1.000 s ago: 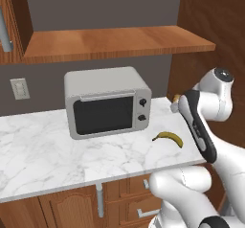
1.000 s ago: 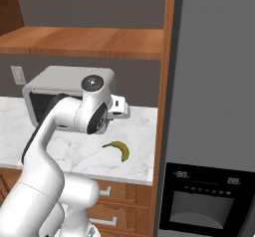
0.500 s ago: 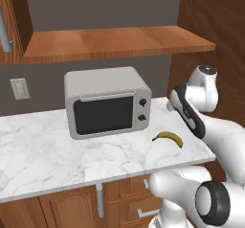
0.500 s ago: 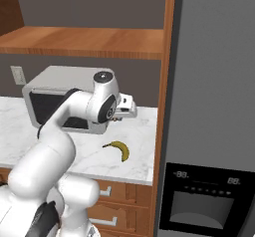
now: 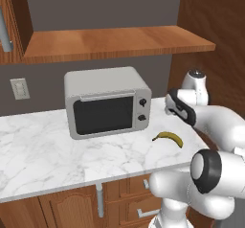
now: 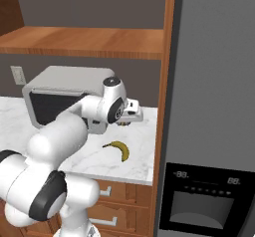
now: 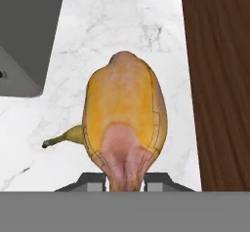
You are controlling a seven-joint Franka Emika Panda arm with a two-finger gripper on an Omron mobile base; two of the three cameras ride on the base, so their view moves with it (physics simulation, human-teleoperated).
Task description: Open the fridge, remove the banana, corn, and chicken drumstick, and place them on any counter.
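Note:
The orange-brown chicken drumstick is clamped by its narrow end in my gripper, which is shut on it. It hangs over the right end of the white marble counter. In the right base view my gripper is a little above and behind the yellow banana. The banana lies flat on the counter, and its stem end peeks out from behind the drumstick. The grey fridge stands to the right with its doors closed. The corn is out of view.
A grey microwave stands on the counter left of the banana, under a wooden shelf. A dark wood panel borders the counter's right end, next to the fridge. The black dispenser panel is low on the fridge door.
The arm's elbow has swung up in view and away from the cameras. The hand with the drumstick has sunk slightly over the counter's right end. The banana has not moved.

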